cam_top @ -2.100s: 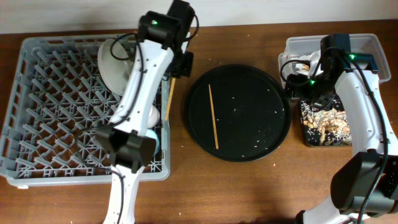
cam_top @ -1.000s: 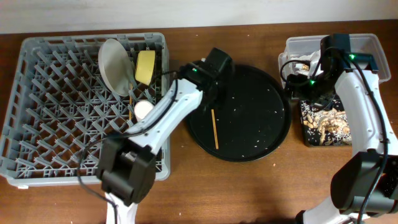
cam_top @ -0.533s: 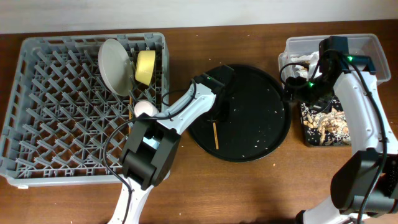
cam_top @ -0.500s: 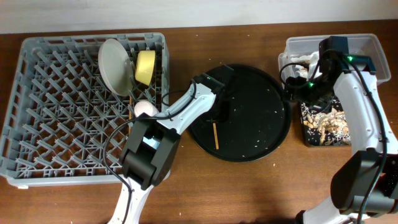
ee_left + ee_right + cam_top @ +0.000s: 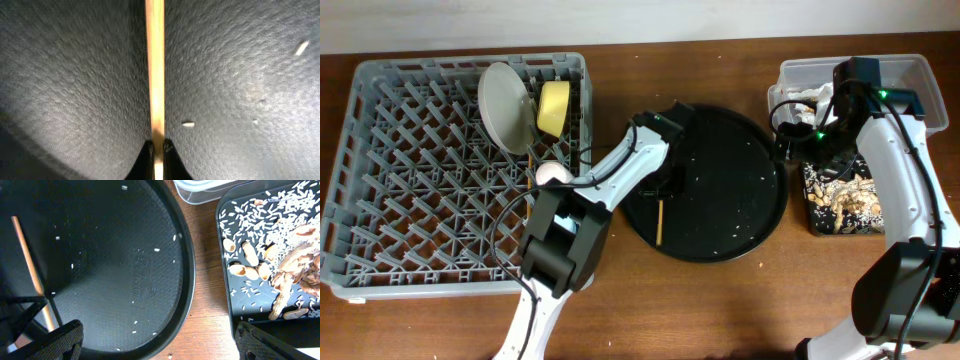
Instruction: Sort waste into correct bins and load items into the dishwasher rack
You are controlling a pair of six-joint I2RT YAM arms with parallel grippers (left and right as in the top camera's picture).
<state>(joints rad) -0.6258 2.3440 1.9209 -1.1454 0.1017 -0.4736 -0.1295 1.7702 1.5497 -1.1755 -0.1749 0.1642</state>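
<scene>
My left gripper [image 5: 665, 190] is down on the big round black tray [image 5: 740, 120] and shut on a wooden chopstick [image 5: 659, 222]. In the left wrist view the chopstick [image 5: 155, 70] runs straight up from the pinched fingertips [image 5: 146, 156]. The grey dishwasher rack [image 5: 410, 200] holds the grey-green plate [image 5: 504, 105], the yellow bowl [image 5: 553, 108] and a white cup [image 5: 552, 175]. My right gripper [image 5: 798, 140] is open and empty between the round tray and the bins. Its fingers [image 5: 60, 340] straddle the tray rim [image 5: 187, 275]. The blue cup is hidden.
The clear tub [image 5: 910, 72] with white tissue stands at the back right. In front of it, the shallow black tray [image 5: 845, 205] holds rice and peanut shells [image 5: 280, 245]. Rice crumbs dot the round tray. My left arm crosses the rack's right edge.
My left gripper has swung from the rack to the round tray and closed on the chopstick, whose lower end has shifted slightly left. The right arm has barely moved.
</scene>
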